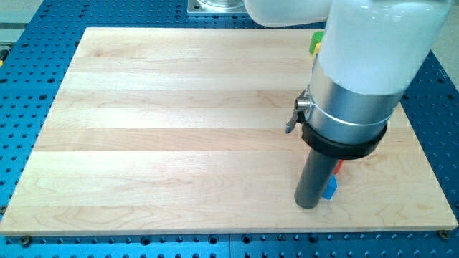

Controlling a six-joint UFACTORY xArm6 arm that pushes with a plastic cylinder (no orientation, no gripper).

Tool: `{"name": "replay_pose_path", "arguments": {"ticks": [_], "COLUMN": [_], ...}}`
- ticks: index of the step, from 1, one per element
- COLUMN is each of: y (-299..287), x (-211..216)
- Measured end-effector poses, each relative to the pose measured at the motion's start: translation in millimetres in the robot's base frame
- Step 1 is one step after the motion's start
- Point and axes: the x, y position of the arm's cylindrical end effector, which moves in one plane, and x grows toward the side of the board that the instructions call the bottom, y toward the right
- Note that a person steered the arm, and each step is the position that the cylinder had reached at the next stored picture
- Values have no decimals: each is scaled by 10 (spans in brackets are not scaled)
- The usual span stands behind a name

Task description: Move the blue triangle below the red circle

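My tip (309,206) rests on the board near the view's bottom right, and the rod and its wide body hide most of the block column. Only a sliver of the blue triangle (330,188) shows, touching the rod's right side just above the tip. A small bit of the red circle (338,167) peeks out right above the triangle. The rest of both blocks is hidden behind the arm.
A green block (315,36) and a yellow block (314,48) show partly at the view's top right by the arm's edge. The other column blocks are hidden. The wooden board (143,129) lies on a blue perforated table (21,72).
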Motion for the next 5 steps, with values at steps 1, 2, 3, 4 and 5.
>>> {"name": "replay_pose_path", "arguments": {"ticks": [1,2,3,4,5], "y": [125,197,188,176,159], "x": [0,0,0,0,0]}}
